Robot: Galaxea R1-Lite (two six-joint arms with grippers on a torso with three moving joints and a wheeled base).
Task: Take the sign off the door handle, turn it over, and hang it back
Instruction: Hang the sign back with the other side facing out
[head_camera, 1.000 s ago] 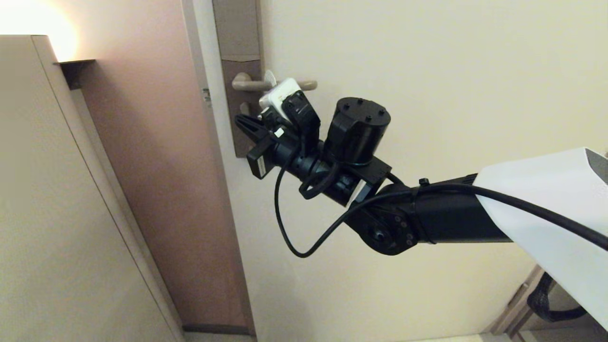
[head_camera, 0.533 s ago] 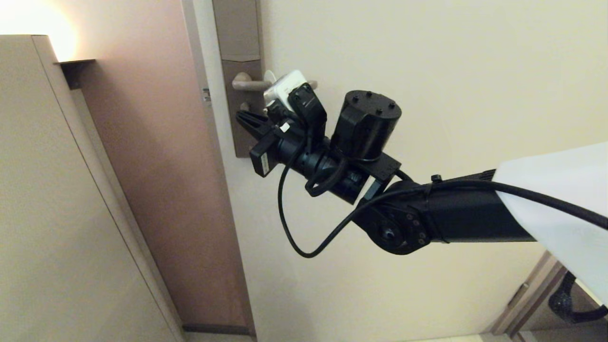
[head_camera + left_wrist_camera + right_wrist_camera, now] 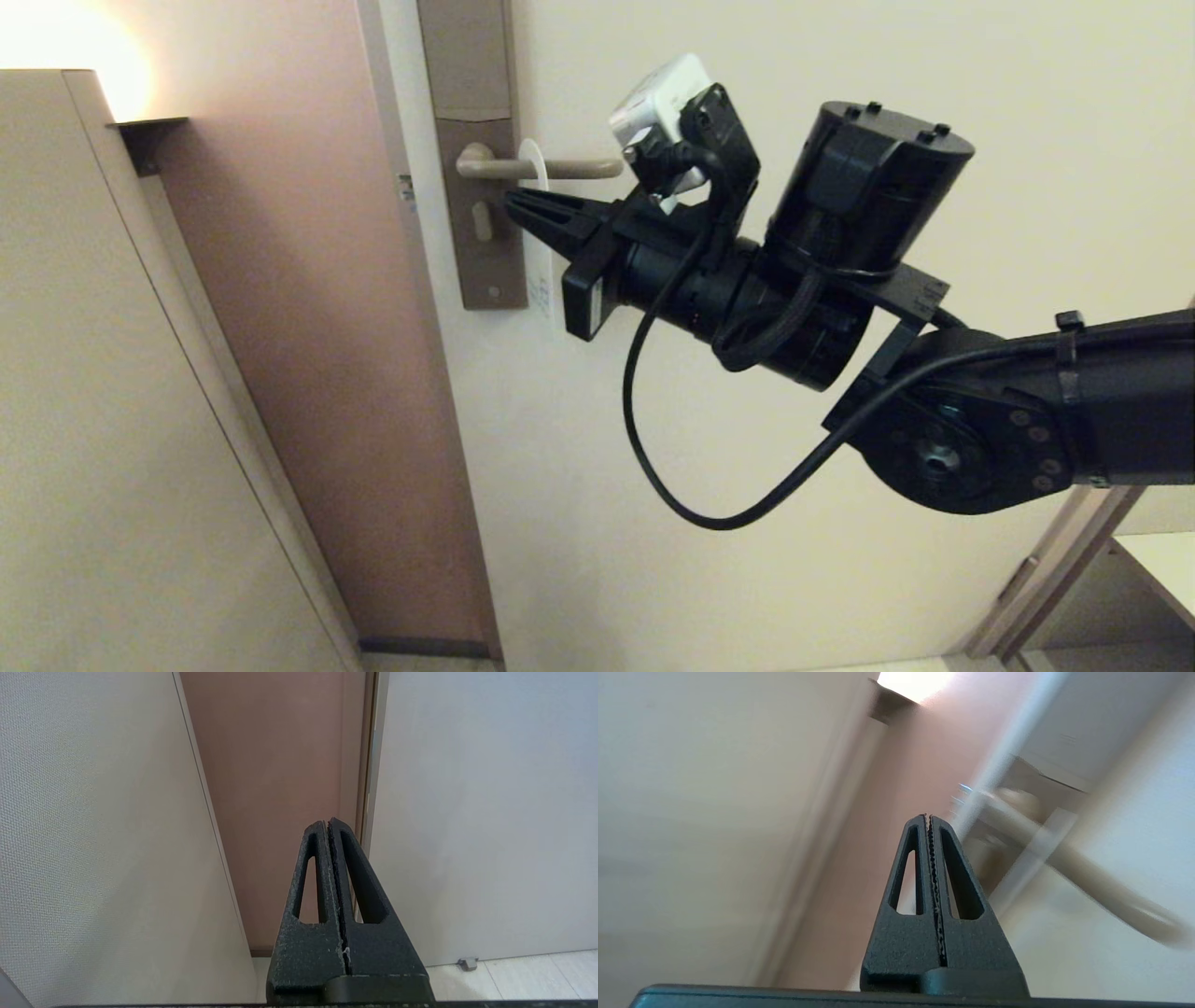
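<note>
The door handle [image 3: 560, 169] is a beige lever on a brownish-grey plate [image 3: 478, 252]. The sign [image 3: 541, 271] hangs on the lever, seen nearly edge-on as a thin white strip with its rounded top above the lever. My right gripper [image 3: 512, 198] is shut and empty, its tip just below the lever, in front of the plate and beside the sign. In the right wrist view the shut gripper [image 3: 927, 817] points past the blurred lever [image 3: 1092, 882] and the sign's edge [image 3: 1038, 856]. My left gripper [image 3: 327, 822] is shut, empty and parked low, out of the head view.
The cream door [image 3: 840, 75] fills the right side. A brown wall recess [image 3: 308, 327] and a beige cabinet side [image 3: 112, 420] stand to the left. The right arm's black cable [image 3: 653, 467] loops below the wrist. A doorstop [image 3: 468, 963] sits on the floor.
My right arm has lifted and drawn back from the door, toward the right. The shut gripper tip has moved from the plate's left edge to just under the lever. The sign stays on the lever.
</note>
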